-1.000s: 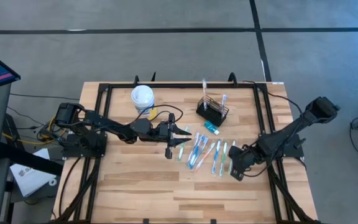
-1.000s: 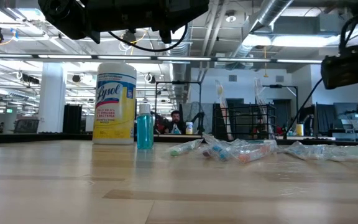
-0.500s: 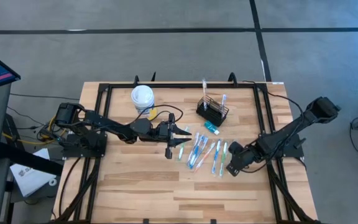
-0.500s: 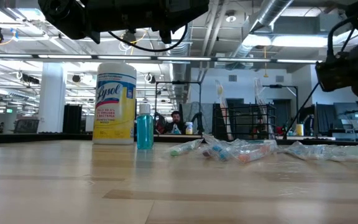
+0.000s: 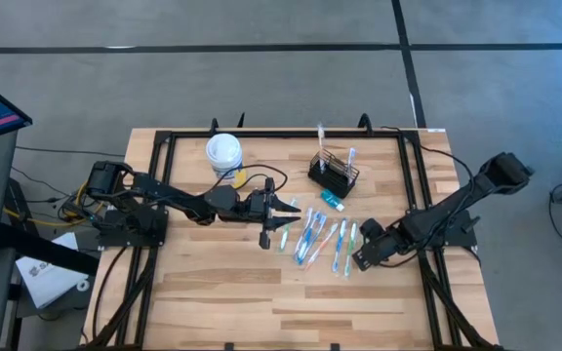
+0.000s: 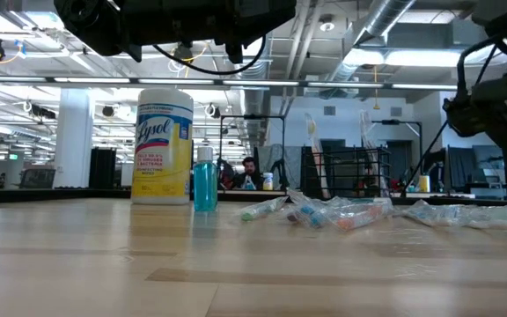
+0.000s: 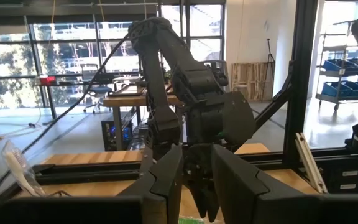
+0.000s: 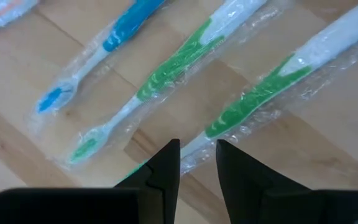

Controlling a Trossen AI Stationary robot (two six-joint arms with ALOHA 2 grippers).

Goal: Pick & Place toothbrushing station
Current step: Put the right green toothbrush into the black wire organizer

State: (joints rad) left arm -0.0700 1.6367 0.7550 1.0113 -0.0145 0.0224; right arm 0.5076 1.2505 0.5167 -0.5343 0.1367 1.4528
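Hovering low at the right end of the toothbrush row, right hand (image 5: 361, 258) points its slightly parted, empty fingers at a green toothbrush (image 8: 253, 93) lying slantwise. Caddy (image 5: 334, 174) sits toward the tabletop's far edge, nearer this arm. Left hand (image 5: 291, 209) waits mid-tabletop, fingers parted, empty. Right hand has crept leftward toward the brushes.

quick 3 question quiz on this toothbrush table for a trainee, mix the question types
1. True or false: the black wire-mesh caddy already holds upright toothbrushes.
2. Which gripper hangs over the plastic-wrapped toothbrushes lying on the wooden table: A) left gripper B) right gripper?
3. Fill in: the yellow canister has a ____ lid.

Key: 1 true; 2 B, over a green-handled one; 3 white.
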